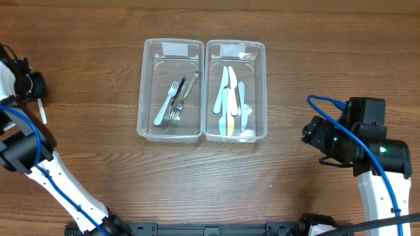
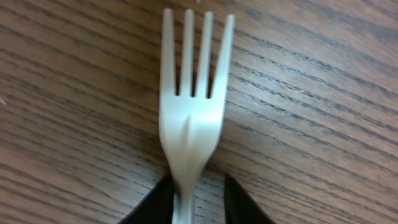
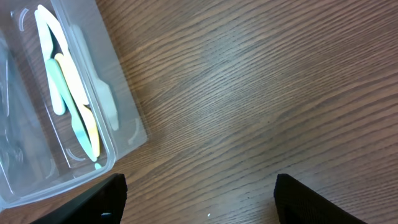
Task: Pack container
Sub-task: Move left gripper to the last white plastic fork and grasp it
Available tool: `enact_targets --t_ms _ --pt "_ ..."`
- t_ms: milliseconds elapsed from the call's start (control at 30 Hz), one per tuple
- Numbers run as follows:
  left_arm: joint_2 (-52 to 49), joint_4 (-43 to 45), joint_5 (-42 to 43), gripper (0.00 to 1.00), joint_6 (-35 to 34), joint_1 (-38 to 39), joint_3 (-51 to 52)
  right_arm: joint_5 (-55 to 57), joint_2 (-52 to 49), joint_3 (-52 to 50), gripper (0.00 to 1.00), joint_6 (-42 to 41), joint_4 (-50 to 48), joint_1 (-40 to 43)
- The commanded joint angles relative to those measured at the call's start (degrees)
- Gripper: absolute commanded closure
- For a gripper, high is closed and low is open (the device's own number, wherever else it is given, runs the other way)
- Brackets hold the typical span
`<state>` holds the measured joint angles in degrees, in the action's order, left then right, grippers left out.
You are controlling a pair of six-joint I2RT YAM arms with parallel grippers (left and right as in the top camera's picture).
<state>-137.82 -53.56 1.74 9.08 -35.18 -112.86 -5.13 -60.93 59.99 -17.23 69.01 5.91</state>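
view: left wrist | white plastic fork (image 2: 189, 124), four tines pointing to the frame's top, fills the centre | its handle runs down between the two black jaws at the bottom edge, not yet gripped | brown wood-grain bench (image 2: 323, 124) behind it

Clear bins: two, upper middle, left bin (image 1: 169, 137) plus right bin (image 1: 236, 139). Forks (image 1: 172, 105) in left bin: three or four, overlapping, can't pin it down. Knives (image 1: 230, 98) in right bin: five-ish, pile's tangled. White fork (image 2: 191, 118) at far left: one.
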Motion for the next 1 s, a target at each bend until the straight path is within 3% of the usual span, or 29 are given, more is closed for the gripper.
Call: enact_targets --t_ms 0,333,500,767,967 --pt "-4.2 -0.9 0.6 0.83 -0.1 0.5 0.7 -0.1 0.2 0.1 0.22 -0.3 -0.2 -0.2" --pt "-4.0 -2.5 -0.8 0.96 -0.5 0.5 0.6 -0.1 0.2 0.1 0.22 -0.3 -0.2 -0.2" --pt "-0.9 -4.3 -0.2 0.96 -3.1 0.9 0.5 -0.1 0.2 0.1 0.22 -0.3 -0.3 -0.2" --pt "15.1 -7.9 0.9 0.96 -6.1 5.4 0.5 -0.1 0.2 0.1 0.22 -0.3 -2.2 -0.2" --pt "31.6 -11.1 2.2 0.96 -6.7 16.1 0.6 0.6 0.2 0.1 0.22 -0.3 -4.6 -0.2"
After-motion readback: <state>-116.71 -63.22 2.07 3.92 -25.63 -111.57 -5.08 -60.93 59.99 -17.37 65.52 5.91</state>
